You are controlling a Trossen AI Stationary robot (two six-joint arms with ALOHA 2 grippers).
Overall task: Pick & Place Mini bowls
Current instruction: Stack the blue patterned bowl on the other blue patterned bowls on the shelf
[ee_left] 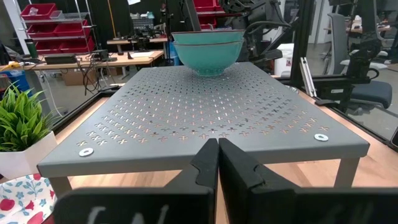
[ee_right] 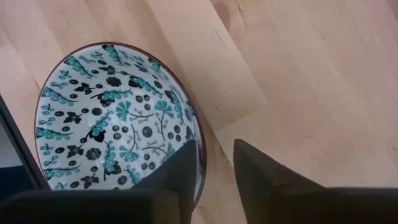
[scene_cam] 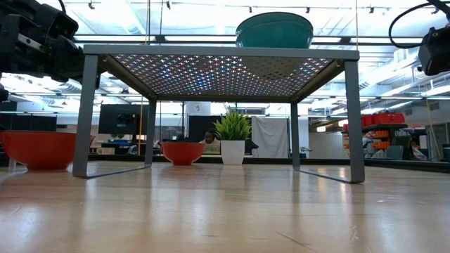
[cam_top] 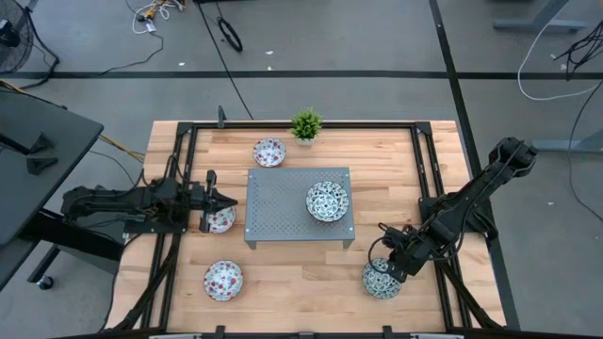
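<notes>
My right gripper (cam_top: 389, 256) (ee_right: 214, 168) is open and points down at a blue-green patterned mini bowl (cam_top: 382, 279) (ee_right: 115, 118) on the table's near right. One finger is over the bowl's inside and one outside its rim. My left gripper (cam_top: 222, 201) (ee_left: 217, 158) is shut and level at the rack's left edge, above a red-spotted bowl (cam_top: 219, 220). Blue-green bowls (cam_top: 327, 201) (ee_left: 208, 53) (scene_cam: 274, 31), seemingly two stacked, sit on the grey rack (cam_top: 283, 207). Two more red-spotted bowls rest on the table, one far (cam_top: 269, 152) (ee_left: 18, 199) and one near (cam_top: 223, 280). My right gripper comes from above with one finger (ee_right: 183, 171) inside the bowl and the other (ee_right: 264, 171) outside, astride the rim (ee_right: 200, 149) on the bowl's side. A strip of table shows between the rim and the outer finger. I cannot tell whether the inner finger touches. The bowl sits on the table.
A small green potted plant (cam_top: 306, 123) (scene_cam: 233, 137) stands at the table's far edge behind the rack. The perforated rack stands on legs (scene_cam: 86, 116) at the table's centre. Black frame rails (cam_top: 179, 169) run along the table's sides. Bare wood lies between the two near bowls.
</notes>
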